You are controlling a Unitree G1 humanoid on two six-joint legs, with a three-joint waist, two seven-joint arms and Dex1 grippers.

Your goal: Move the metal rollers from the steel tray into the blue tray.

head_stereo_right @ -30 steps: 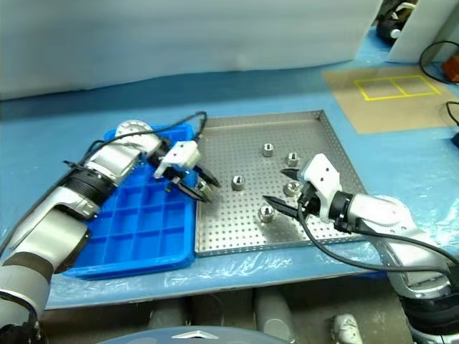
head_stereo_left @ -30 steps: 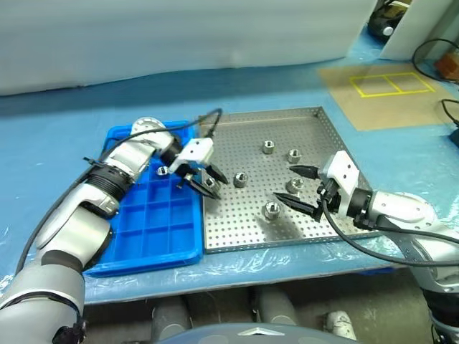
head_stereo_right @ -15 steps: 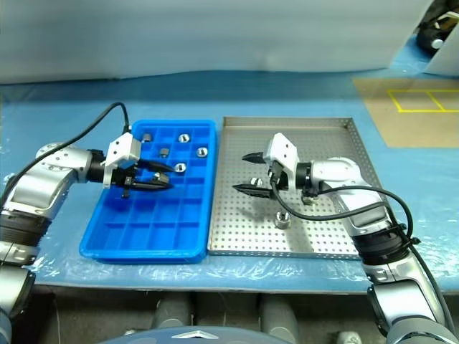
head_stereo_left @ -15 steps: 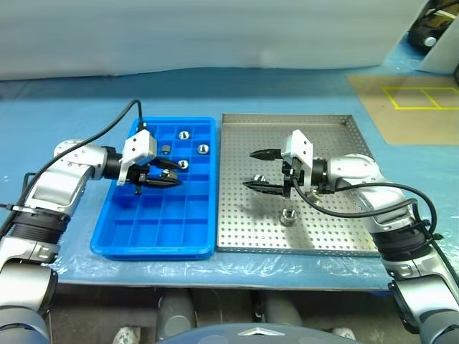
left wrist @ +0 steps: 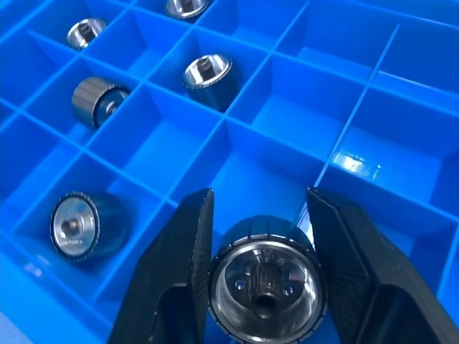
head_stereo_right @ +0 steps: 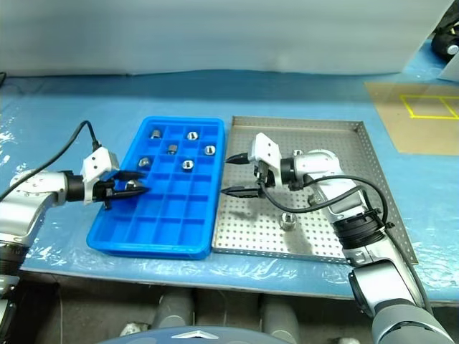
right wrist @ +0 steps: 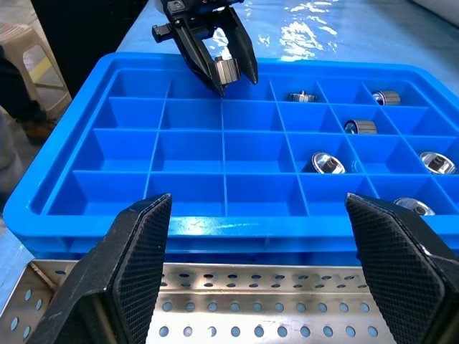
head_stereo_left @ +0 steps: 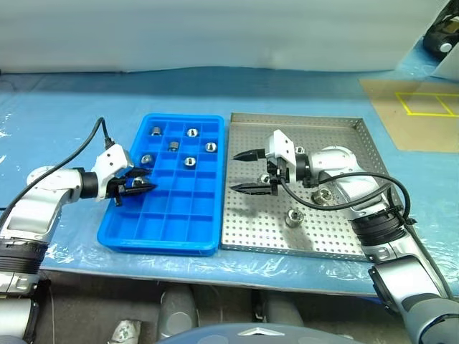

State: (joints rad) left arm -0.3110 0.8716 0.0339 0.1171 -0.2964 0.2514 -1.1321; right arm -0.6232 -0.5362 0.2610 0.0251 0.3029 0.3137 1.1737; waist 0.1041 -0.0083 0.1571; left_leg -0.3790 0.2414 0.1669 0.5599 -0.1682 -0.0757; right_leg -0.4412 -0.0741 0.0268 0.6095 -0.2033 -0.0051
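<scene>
- The table is covered with a pale blue plastic sheet, wrinkled and shiny along its near edge; a grey wall runs behind its far edge.
- At the table's far right corner lies a brown board marked with yellow squares, cut off by the picture's edge.
- The blue tray sits near the table's middle, with the steel tray touching or just beside its right rim.
- Six metal rollers lie in compartments at the blue tray's far end, one to a compartment.
- The left gripper hovers over the blue tray's left edge, clenched on a roller, which the wrist view shows pinched between both fingers.
- The right gripper hangs over the steel tray's left edge, jaws spread wide and empty.
- On the steel tray one roller lies in plain sight near the near edge; three more are partly hidden behind the right arm, so their exact count is uncertain.
- A dark object at the far right corner is cut off and cannot be identified.
</scene>
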